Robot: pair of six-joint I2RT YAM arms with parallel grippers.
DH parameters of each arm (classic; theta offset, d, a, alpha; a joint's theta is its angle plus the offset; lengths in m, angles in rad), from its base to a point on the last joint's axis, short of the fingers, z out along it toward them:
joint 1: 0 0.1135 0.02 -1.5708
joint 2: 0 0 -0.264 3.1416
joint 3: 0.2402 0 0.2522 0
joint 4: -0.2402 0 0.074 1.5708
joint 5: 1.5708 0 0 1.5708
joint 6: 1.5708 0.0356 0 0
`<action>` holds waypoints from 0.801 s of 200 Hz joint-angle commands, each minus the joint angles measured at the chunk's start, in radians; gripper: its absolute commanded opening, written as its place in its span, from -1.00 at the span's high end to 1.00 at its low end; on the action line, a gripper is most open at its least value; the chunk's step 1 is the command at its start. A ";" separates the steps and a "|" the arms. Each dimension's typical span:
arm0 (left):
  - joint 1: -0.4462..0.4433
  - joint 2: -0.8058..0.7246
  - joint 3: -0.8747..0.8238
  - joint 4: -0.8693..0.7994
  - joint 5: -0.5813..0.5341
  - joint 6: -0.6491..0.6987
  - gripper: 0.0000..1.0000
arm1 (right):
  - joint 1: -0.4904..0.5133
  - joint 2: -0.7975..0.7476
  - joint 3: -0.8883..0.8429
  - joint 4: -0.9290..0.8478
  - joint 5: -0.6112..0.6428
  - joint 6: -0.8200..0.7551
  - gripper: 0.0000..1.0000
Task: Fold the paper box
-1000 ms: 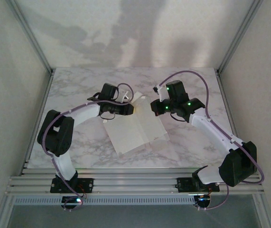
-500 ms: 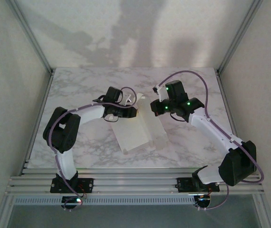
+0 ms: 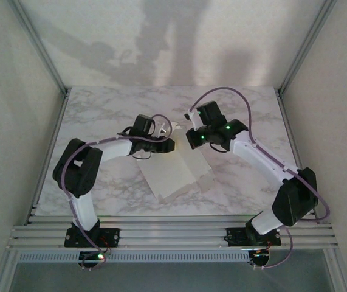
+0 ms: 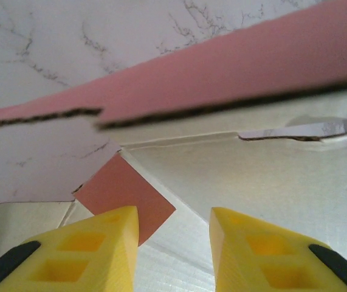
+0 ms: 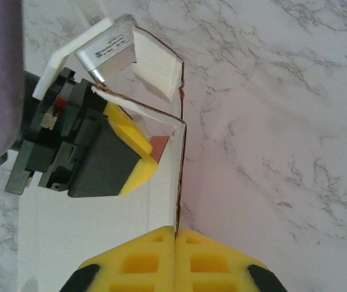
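Note:
The paper box (image 3: 172, 175) lies partly folded in the middle of the table, off-white inside up. In the left wrist view a pink flap (image 4: 234, 70) stands across the top, above the off-white panel (image 4: 264, 182) and a small pink patch (image 4: 123, 190). My left gripper (image 4: 173, 224) is open, its yellow fingers (image 4: 109, 234) over the inside panel with nothing between them. My right gripper (image 5: 176, 238) is shut on the thin raised wall of the paper box (image 5: 88, 237), edge-on. The left gripper (image 5: 127, 143) sits just inside that wall. From above, both grippers meet at the box's far end (image 3: 179, 141).
The marble table (image 3: 100, 109) is bare around the box. Aluminium frame posts (image 3: 45, 61) stand at both back corners and a rail (image 3: 173, 234) runs along the near edge. A purple cable (image 5: 6, 79) loops by the left wrist.
My right gripper has moved left and closer to the left gripper, carrying the box wall upright. The box has shifted slightly left. The left gripper stays at the box's far end.

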 commanded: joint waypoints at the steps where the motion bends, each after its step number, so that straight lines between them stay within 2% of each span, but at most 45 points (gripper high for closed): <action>1: 0.019 -0.062 -0.049 0.077 0.015 -0.043 0.25 | 0.027 0.039 0.057 -0.046 0.038 -0.026 1.00; 39: 0.070 -0.125 -0.137 0.155 0.015 -0.093 0.22 | 0.069 0.095 0.115 -0.092 0.093 -0.043 1.00; 76: 0.138 -0.237 -0.226 0.279 0.059 -0.142 0.10 | 0.106 0.147 0.160 -0.126 0.151 -0.060 1.00; 146: 0.196 -0.308 -0.234 0.196 0.052 0.122 -0.09 | 0.143 0.184 0.200 -0.146 0.168 -0.086 1.00; 160: 0.198 -0.330 -0.243 0.202 0.024 0.178 -0.29 | 0.144 0.182 0.202 -0.147 0.163 -0.090 1.00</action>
